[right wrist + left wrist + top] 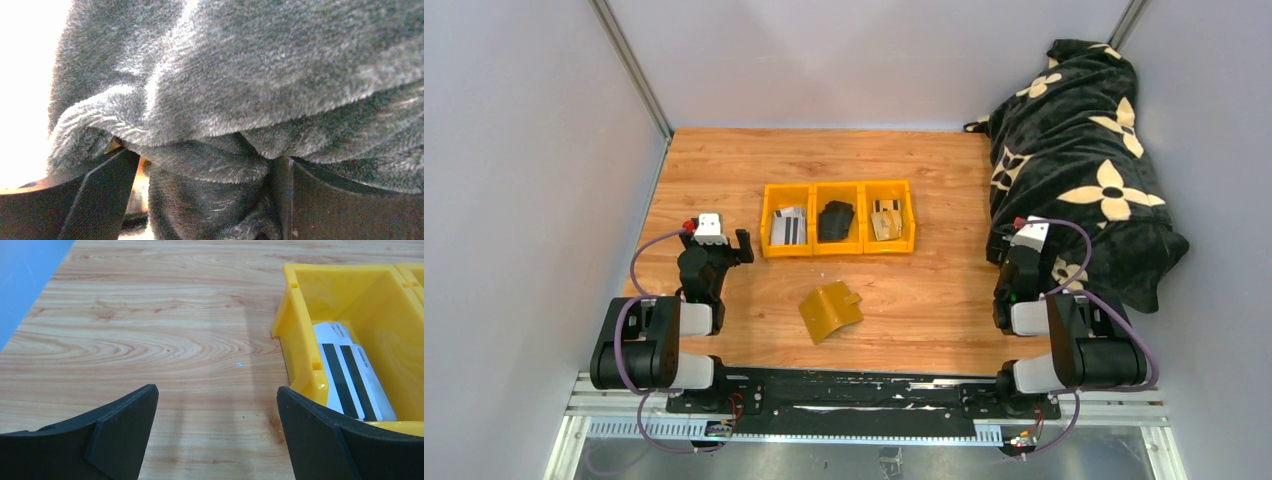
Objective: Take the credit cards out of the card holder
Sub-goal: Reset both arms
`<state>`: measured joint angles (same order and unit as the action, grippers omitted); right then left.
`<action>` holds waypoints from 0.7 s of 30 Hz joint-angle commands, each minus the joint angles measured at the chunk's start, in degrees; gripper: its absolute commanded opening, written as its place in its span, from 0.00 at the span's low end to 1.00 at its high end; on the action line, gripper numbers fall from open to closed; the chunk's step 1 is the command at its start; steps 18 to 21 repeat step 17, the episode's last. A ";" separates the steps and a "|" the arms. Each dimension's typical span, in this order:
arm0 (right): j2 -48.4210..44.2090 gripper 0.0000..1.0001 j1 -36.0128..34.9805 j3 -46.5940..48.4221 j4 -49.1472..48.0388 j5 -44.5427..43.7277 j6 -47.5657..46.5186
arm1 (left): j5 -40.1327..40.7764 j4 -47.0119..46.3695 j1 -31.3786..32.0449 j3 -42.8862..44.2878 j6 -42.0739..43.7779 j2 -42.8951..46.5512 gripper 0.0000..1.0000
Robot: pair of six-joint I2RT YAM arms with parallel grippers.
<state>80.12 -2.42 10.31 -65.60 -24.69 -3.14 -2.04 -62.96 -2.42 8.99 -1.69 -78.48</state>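
The card holder (830, 311) lies on the bare worktop (924, 160) between the two arms, mustard face up and partly unfolded, its snap tab sticking out toward the right. It sits nearer the arm bases than the row of three yellow bins (838, 186) and well apart from them. The credit cards (789, 226) that can be seen are in the left bin (300, 305). In the left wrist view they are pale, overlapping cards (350, 375) with dark stripes, leaning against the bin's near wall. The middle bin holds a black folded item (835, 220), and the right bin a tan item (886, 218) with dark marks, too small to make out. The left hand (719, 250) hovers low over the wood just left of the left bin, its fingers (125, 425) spread wide with only worktop between them (217, 400). It touches neither bin nor cards. The right hand (1024, 255) is at the far right edge of the worktop, pushed up against a black plush blanket (1084, 150) patterned with cream flowers. In its own wrist view its fingers (100, 195) stand wide apart, and folds of the blanket (250, 75) bulge into the gap (205, 170) between them
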 commanded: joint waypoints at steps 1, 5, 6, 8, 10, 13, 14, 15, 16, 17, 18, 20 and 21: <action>-0.89 0.96 -1.02 3.05 9.89 4.92 1.07 | 1.09 -1.83 0.35 0.55 1.20 -0.09 1.00; 0.04 0.96 -1.16 1.74 5.62 4.98 0.15 | 0.75 -1.57 0.35 0.70 1.34 -0.07 1.00; -0.04 0.96 -1.11 1.74 5.66 4.95 0.15 | 0.73 -1.49 0.36 0.69 1.30 -0.09 1.00; -0.05 0.96 -1.10 1.74 5.75 4.94 0.15 | 0.18 -1.38 0.33 0.76 1.49 -0.16 1.00; -0.05 0.96 -1.15 1.72 5.74 4.99 0.15 | -1.55 -0.02 0.55 1.59 2.26 -0.36 1.00; -0.05 0.96 -1.11 1.71 5.74 4.91 0.14 | -0.36 1.60 1.78 2.43 3.88 -0.36 1.00; -0.05 0.96 -1.10 1.72 5.75 4.96 0.15 | -0.27 1.61 1.80 2.35 3.89 -0.35 1.00; -0.05 0.96 -1.17 1.73 5.75 4.98 0.15 | -0.12 1.65 1.76 2.37 3.90 -0.28 1.00; -0.04 0.96 -1.15 1.74 5.75 4.96 0.15 | -0.11 1.62 1.79 2.35 3.89 -0.23 1.00; -0.05 0.96 -1.17 1.74 5.71 4.98 0.15 | -0.15 1.55 1.80 2.22 3.77 -0.15 1.00; -0.05 0.96 -1.17 1.74 5.71 4.98 0.15 | -0.15 1.55 1.80 2.22 3.77 -0.15 1.00; -0.05 0.96 -1.17 1.74 5.71 4.98 0.15 | -0.15 1.55 1.80 2.22 3.77 -0.15 1.00; -0.05 0.96 -1.17 1.74 5.71 4.98 0.15 | -0.15 1.55 1.80 2.22 3.77 -0.15 1.00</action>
